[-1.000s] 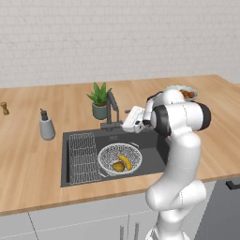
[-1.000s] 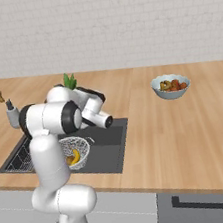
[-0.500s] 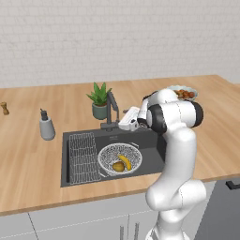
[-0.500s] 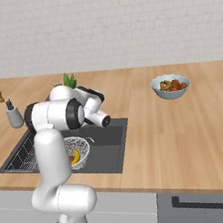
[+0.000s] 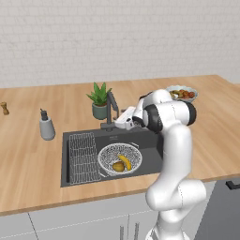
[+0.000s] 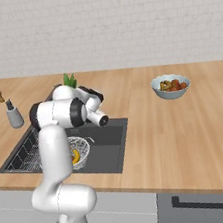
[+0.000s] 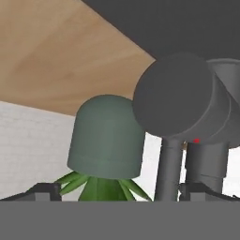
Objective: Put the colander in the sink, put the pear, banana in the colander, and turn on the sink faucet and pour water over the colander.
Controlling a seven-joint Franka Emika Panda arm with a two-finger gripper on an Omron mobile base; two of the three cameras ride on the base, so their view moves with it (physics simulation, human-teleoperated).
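At the sink's point(image 5: 75, 140) back edge, the sink faucet point(image 5: 111, 108) stands right ahead of the gripper point(image 5: 118, 123), lever end-on w/ the jaws wide, holding nothing. Arm reaches in level from the right. Colander point(image 5: 120, 158) w/ banana point(image 5: 124, 161) + pear point(image 5: 118, 166) sits in the basin, below the spout.

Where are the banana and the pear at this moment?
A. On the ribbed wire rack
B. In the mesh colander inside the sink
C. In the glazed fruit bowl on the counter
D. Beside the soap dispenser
B: in the left base view the banana and the pear lie together inside the colander, which sits in the sink next to the wire rack.
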